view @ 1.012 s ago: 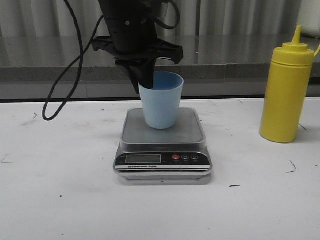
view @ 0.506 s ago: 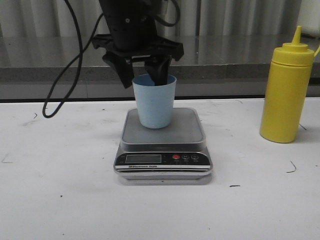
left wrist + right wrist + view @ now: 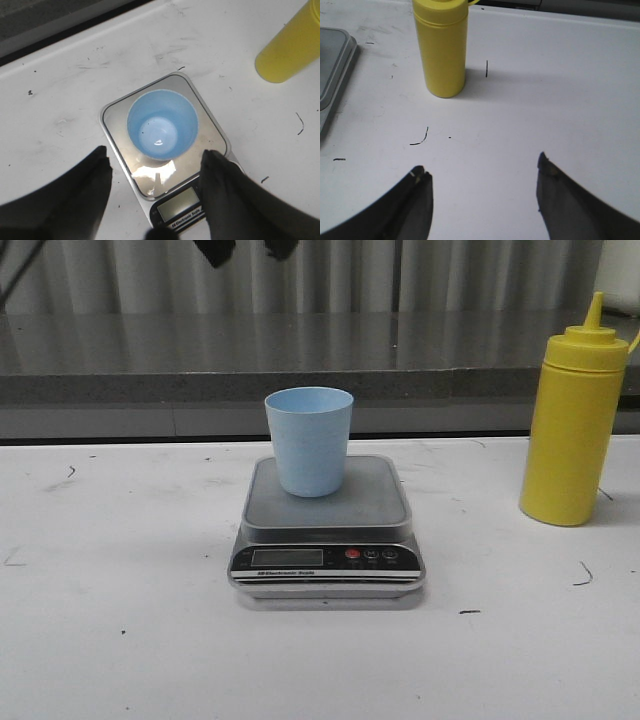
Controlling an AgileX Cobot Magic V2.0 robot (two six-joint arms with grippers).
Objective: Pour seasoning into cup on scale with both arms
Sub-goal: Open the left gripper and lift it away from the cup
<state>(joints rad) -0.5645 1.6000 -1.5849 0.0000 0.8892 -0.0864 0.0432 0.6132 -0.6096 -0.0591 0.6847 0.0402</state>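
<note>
The blue cup (image 3: 309, 440) is placed upright on the scale (image 3: 327, 540). The yellow bottle (image 3: 573, 425) is set on the counter (image 3: 120, 640), well apart. Both grippers are partly open and nothing is held. The bottle looks soft and squeezable, so it is best gripped gently around the middle.

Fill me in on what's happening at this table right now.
Nothing is being held at the moment. The pale blue cup stands upright and empty on the plate of the scale. The left gripper is open above it, fingers spread to either side and clear of the cup. The yellow seasoning bottle stands capped on the table to the right of the scale, untouched. The right gripper is open and faces the bottle from a distance, so pouring has not started.
</note>
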